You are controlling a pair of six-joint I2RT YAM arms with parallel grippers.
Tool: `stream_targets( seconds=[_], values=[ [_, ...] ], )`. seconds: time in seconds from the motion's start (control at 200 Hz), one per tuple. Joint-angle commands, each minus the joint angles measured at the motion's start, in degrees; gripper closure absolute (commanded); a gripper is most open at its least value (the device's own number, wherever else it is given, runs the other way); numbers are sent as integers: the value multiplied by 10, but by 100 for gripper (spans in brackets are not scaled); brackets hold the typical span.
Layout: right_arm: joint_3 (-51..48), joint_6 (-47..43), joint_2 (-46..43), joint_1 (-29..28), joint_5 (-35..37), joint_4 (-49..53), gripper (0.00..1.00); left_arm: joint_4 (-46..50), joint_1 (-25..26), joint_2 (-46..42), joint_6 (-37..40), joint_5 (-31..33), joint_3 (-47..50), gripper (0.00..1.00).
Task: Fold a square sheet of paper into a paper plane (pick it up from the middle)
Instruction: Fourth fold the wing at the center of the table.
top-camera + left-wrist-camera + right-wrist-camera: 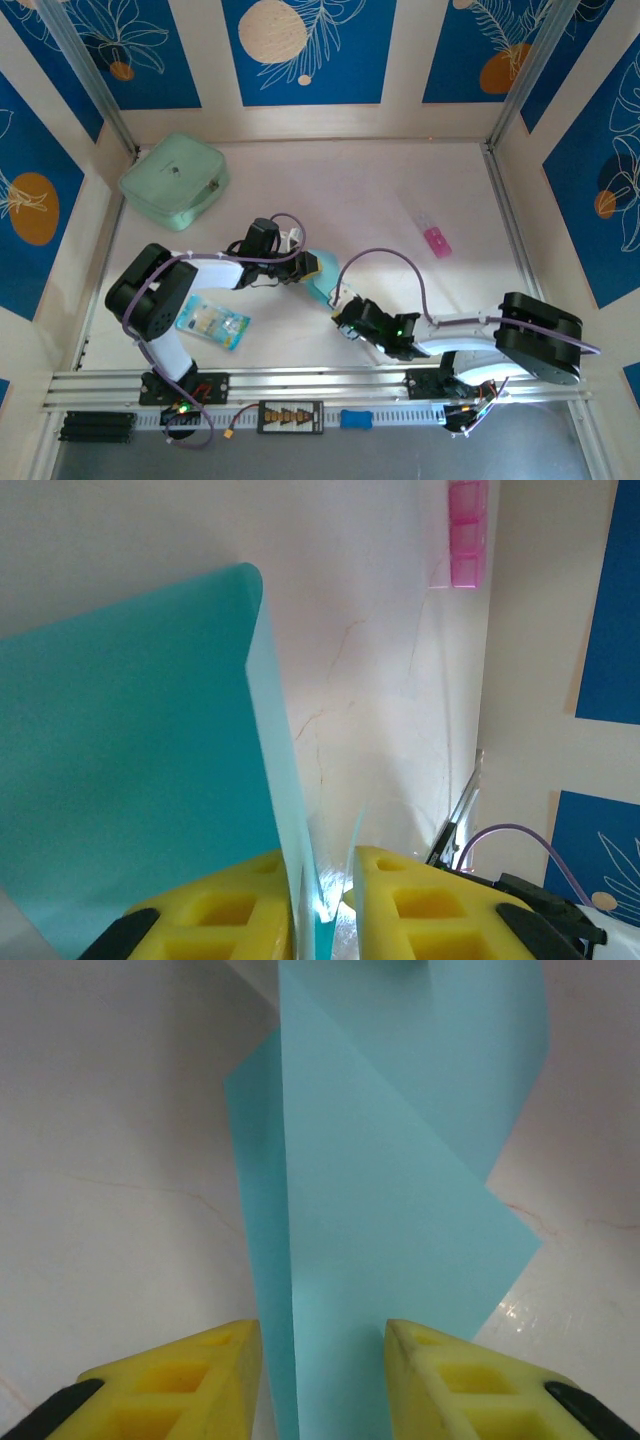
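Far centre of the table [340, 190] lies open; clutter sits left, right and near the middle.
A pouch [173, 181] blocks the far-left corner, a packet [212, 323] the near left, a pink box [436, 240] the right; the sheet [318, 285] stands mid-table.

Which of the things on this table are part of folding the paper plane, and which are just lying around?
In use:
- blue paper sheet
- left pincer, closing on the sheet
- right pincer, straddling the sheet

Lying about:
- green pouch
- blue-and-white packet
- pink box
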State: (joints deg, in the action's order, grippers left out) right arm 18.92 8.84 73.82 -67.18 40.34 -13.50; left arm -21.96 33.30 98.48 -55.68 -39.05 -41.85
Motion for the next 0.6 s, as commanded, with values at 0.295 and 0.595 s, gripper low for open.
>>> stream_targets(
  seconds=[0.295,0.595],
  values=[
    [27,-8,51,-5,54,-51,66,-11,4,7,-5,-13,-6,80],
    [23,31,61,1,50,-62,73,-8,4,6,-4,-13,-7,80]
  ],
)
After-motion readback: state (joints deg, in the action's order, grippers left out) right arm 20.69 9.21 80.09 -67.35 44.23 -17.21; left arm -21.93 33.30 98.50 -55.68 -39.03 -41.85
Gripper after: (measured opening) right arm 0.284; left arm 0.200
